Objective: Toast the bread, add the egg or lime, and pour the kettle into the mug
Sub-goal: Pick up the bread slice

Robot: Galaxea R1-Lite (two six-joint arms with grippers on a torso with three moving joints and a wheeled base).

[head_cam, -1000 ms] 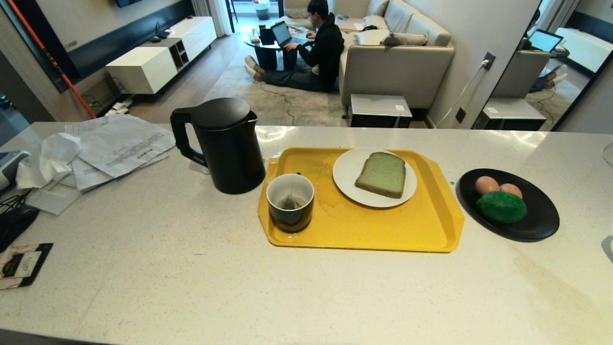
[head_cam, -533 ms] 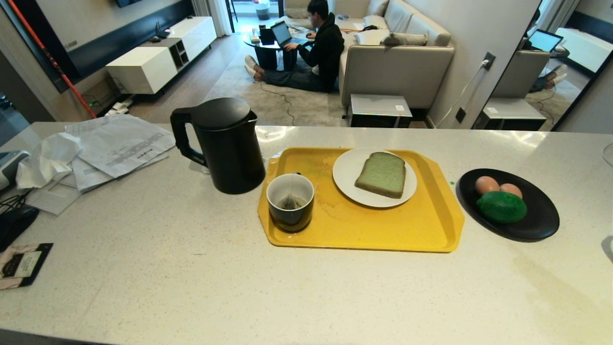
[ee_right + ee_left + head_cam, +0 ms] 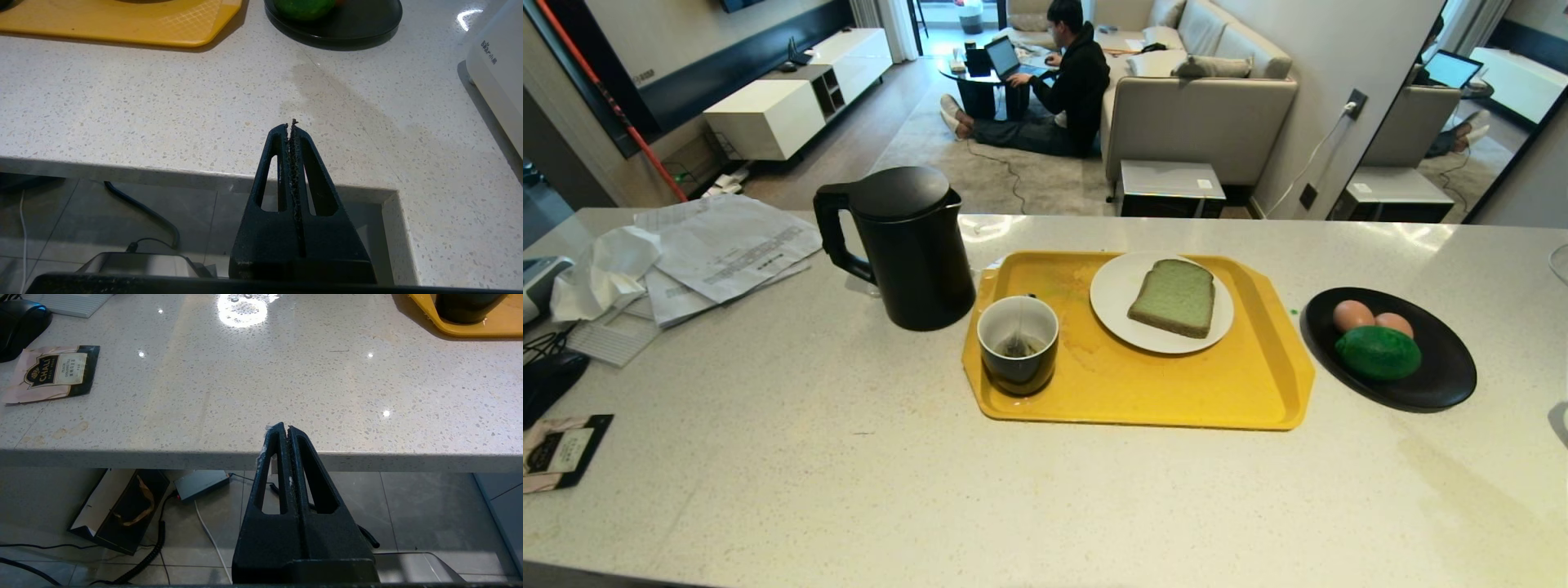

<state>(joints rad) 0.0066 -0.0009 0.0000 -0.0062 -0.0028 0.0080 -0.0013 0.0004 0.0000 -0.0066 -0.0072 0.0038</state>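
nothing is changing: both the left claw [image 3: 284,430] and right claw [image 3: 291,127] are sitting closed and empty at the table [image 3: 849,490] edge, leaving bread [image 3: 1174,298], kettle [image 3: 907,245] and mug [image 3: 1018,343] untouched.

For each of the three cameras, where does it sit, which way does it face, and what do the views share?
Head: high, looking down at kettle, mug, bread; no arm shows.
Left wrist: behind shut left claw, at counter edge.
Right wrist: behind shut right claw, facing black plate.
All share the yellow tray.
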